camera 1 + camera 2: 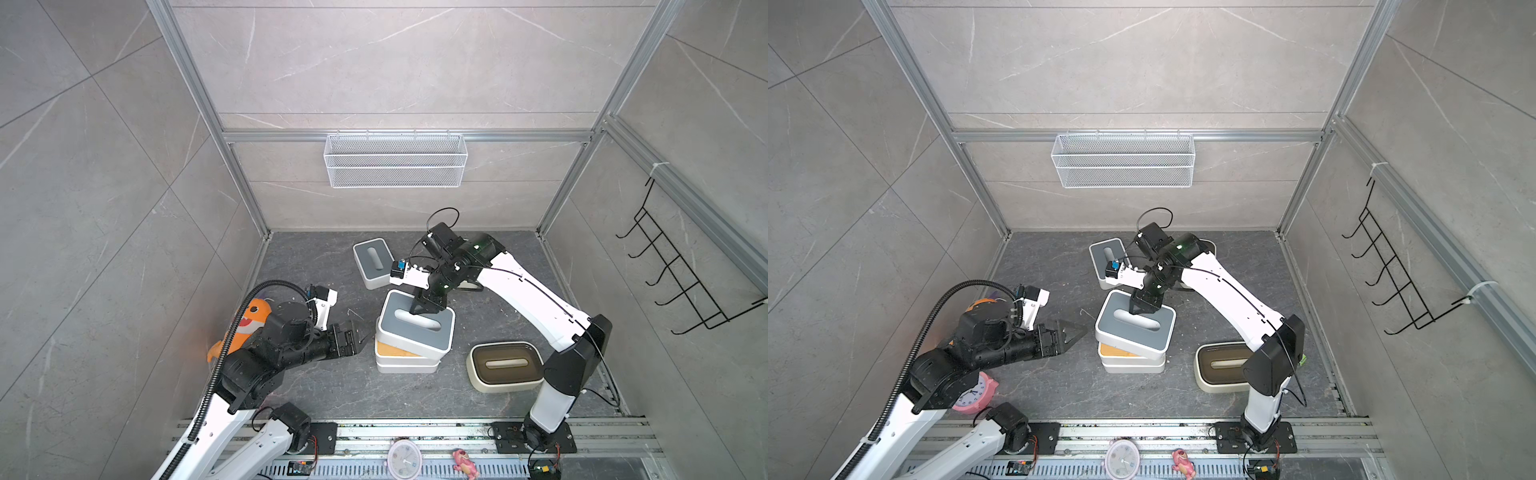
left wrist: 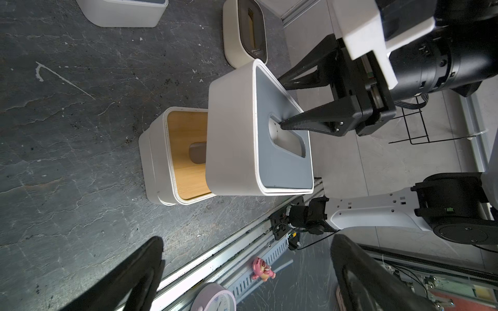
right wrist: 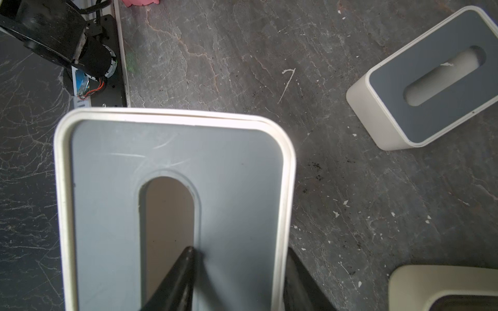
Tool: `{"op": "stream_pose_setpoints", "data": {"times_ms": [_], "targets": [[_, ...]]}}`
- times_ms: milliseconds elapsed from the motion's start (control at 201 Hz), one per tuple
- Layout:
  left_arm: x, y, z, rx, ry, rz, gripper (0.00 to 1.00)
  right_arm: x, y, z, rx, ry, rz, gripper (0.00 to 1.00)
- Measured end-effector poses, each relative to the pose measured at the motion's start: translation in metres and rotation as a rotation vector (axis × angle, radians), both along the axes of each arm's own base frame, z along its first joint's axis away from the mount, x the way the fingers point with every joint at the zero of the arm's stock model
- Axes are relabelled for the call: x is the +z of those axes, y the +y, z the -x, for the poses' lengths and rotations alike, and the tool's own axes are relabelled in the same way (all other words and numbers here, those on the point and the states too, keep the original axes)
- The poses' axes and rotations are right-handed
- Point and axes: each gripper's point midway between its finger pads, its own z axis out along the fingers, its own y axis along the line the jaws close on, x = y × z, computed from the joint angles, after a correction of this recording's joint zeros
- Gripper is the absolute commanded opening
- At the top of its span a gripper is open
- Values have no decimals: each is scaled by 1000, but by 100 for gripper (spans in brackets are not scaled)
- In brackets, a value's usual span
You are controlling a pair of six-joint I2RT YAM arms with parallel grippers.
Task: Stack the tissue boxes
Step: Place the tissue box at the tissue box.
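My right gripper (image 1: 424,309) (image 1: 1144,309) (image 3: 239,258) is shut on a grey-lidded tissue box (image 1: 415,328) (image 1: 1136,328) (image 2: 234,134) (image 3: 175,161), one finger in the slot and the other outside the long wall. That box sits skewed over a bamboo-lidded tissue box (image 1: 392,353) (image 1: 1117,354) (image 2: 186,150); whether they touch I cannot tell. Another grey-lidded box (image 1: 372,262) (image 3: 431,80) lies behind. A cream box with a brown lid (image 1: 505,365) (image 1: 1221,365) lies front right. My left gripper (image 1: 361,332) (image 1: 1077,330) (image 2: 246,242) is open, left of the stack.
A second cream box (image 2: 244,32) lies under my right arm. A mesh basket (image 1: 395,160) hangs on the back wall and a black hook rack (image 1: 673,266) on the right wall. An orange plush (image 1: 249,320) and pink clock (image 1: 971,395) lie by my left arm.
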Motion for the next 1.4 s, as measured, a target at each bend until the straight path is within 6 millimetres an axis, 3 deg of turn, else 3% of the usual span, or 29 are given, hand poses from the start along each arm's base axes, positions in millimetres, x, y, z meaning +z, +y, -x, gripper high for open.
{"op": "stream_pose_setpoints", "data": {"times_ms": [628, 952, 1401], "targets": [[-28, -1, -3, 13, 72, -42, 99, -22, 3, 1, 107, -89, 110, 41], [-32, 2, -4, 30, 74, -49, 99, -27, 22, 0, 215, -102, 106, 42], [-34, 5, -3, 47, 78, -47, 99, -31, 22, 2, 229, -93, 116, 41]]}}
